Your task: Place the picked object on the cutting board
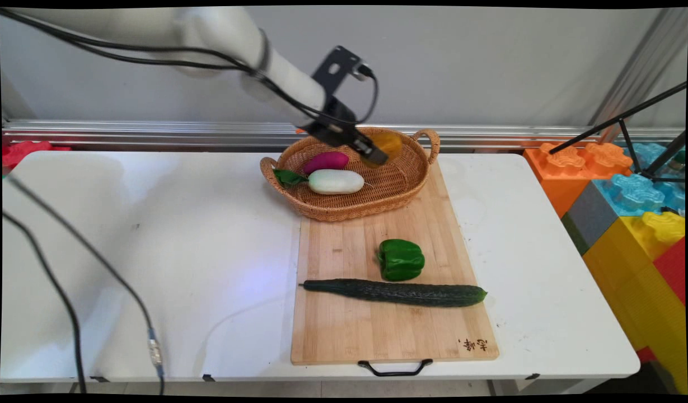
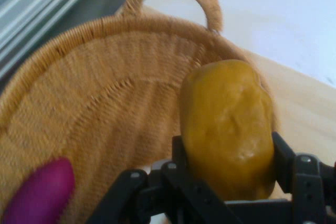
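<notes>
**Gripper holds a yellow-brown potato over the basket**

Starting at the near edge of the white table (image 1: 153, 252): a pale bamboo cutting board (image 1: 344, 330) with a black metal handle (image 1: 395, 368) lies lengthwise, its handle end hanging just past the table's near edge and a small dark stamp at its near right corner. Across the board's near half lies a long dark green cucumber (image 1: 397, 292), running side to side, its right tip just reaching over the board's right edge. Just behind it, close to touching, sits a glossy green bell pepper (image 1: 401, 259), right of the board's middle.

Further back, an oval woven wicker basket with two loop handles (image 1: 344, 207) rests on the board's far end, spilling over the board's left edge onto the table. Inside, a white radish with a green leaf (image 1: 335, 181) lies along the near side, and a magenta sweet potato (image 1: 326, 162) sits right behind it, toward the far rim.

And up over the basket's far right part, the black two-finger gripper (image 1: 377, 152) is clamped on a lumpy yellow-brown potato (image 2: 227, 124). The hand view shows a finger pressed on each flank of it, the potato above the basket's woven floor, the right loop handle beyond.

Past the table's right edge stand big plastic building blocks in orange, blue, yellow and red (image 1: 629, 196).
</notes>
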You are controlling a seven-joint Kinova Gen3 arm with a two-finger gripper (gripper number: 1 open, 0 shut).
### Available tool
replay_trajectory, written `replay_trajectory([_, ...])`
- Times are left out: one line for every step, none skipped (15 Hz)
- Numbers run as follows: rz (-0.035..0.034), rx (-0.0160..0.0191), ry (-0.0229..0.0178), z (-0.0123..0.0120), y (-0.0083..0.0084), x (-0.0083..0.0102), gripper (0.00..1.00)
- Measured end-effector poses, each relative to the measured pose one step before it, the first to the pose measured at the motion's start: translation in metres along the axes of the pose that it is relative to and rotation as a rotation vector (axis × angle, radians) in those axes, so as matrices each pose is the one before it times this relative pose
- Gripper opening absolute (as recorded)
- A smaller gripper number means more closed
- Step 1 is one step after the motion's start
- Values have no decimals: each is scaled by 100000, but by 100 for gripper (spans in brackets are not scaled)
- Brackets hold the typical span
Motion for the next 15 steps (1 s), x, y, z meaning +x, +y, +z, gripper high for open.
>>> replay_trajectory([289,-1916,-1578,-1994,316,-861,0])
replay_trajectory([484,-1964,-1655,-1723,373,-917,0])
replay_trajectory([506,-1643,-1511,-1349,366,-835,0])
replay_trajectory([527,-1251,-1201,-972,306,-699,0])
replay_trajectory([528,-1145,-1231,-848,297,-676,0])
replay_trajectory([734,-1306,-1970,-1021,383,-1027,0])
replay_trajectory([646,-1156,-2262,-763,347,-1046,0])
replay_trajectory([515,-918,-2138,-458,272,-915,0])
replay_trajectory([410,-458,-1133,-231,164,-569,0])
replay_trajectory([729,-773,-1579,-214,255,-797,0])
replay_trajectory([1087,-637,-1218,-46,244,-842,0])
replay_trajectory([670,-282,-476,69,137,-415,0])
replay_trajectory([1000,-3,-272,200,173,-584,0])
replay_trajectory([1284,67,11,441,232,-536,0])
replay_trajectory([1144,113,188,508,206,-356,0])
